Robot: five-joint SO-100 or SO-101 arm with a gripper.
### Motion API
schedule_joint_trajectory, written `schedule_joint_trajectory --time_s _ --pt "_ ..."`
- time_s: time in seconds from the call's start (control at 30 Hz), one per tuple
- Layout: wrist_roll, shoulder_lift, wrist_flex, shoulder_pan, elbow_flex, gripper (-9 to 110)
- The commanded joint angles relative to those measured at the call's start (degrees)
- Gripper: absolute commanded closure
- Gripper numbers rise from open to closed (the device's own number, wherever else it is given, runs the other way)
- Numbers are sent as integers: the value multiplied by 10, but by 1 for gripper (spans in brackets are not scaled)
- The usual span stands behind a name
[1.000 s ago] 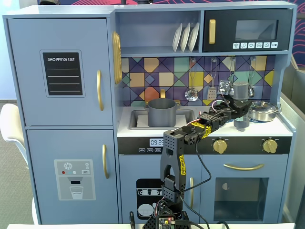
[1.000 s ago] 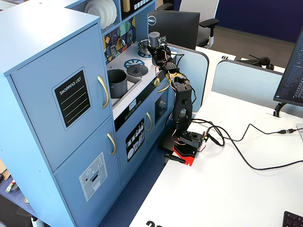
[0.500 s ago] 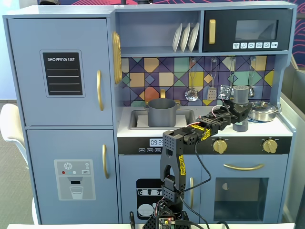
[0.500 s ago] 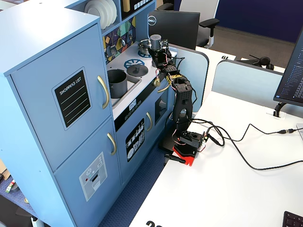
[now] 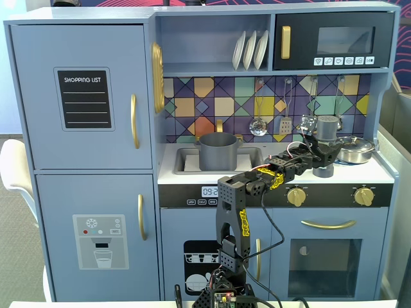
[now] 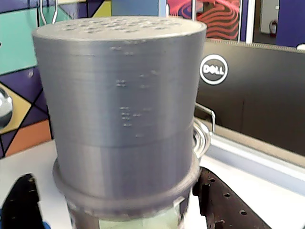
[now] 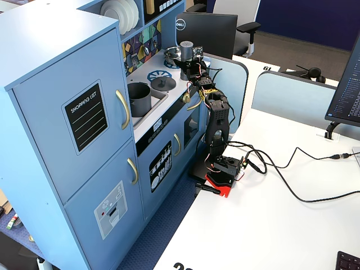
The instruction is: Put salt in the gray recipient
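— So where is the tall slim dark gray salt shaker with the lighter gray cap point(image 5: 327, 144) right now?

— Standing upright on the white counter point(image 5: 379, 172) of the blue toy kitchen, at the right end in a fixed view, just left of the shiny steel lidded pot point(image 5: 355, 149). Its base touches the counter. In the other fixed view it point(image 7: 187, 49) shows at the far end of the counter, in front of a black Dell monitor point(image 7: 208, 31).

— And the black two-finger gripper point(image 5: 323, 152)?

— It reaches from the arm's yellow-marked links up to the shaker, with one finger on each side of the body below the cap. In the wrist view the shaker's cap point(image 6: 119, 90) fills most of the picture, small holes visible on its top, a strip of pale green label at the bottom edge, and a dark finger point(image 6: 224, 205) sits right against its lower right side, another dark part at the lower left. The jaws are open around the shaker's width; it is not gripped.

— What about the matte dark gray cylindrical pot with small side handles point(image 5: 218, 151)?

— It sits in the sink recess at the middle of the counter, well apart from the shaker and to its left in that fixed view. In the other fixed view it point(image 7: 139, 97) is nearer the camera, with a flat round gray lid point(image 7: 162, 84) lying just beyond it.
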State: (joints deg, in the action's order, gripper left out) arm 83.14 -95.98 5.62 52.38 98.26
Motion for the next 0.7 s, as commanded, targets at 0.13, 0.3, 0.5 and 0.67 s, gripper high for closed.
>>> schedule_joint_trajectory --time_s 0.13,0.3,0.5,0.67 --pt "14 -225 -128 22 82 55" --pt "36 -482 -364 1 208 74" --pt "37 -701 -758 -261 237 101" --pt "-40 -785 -887 -496 333 101"
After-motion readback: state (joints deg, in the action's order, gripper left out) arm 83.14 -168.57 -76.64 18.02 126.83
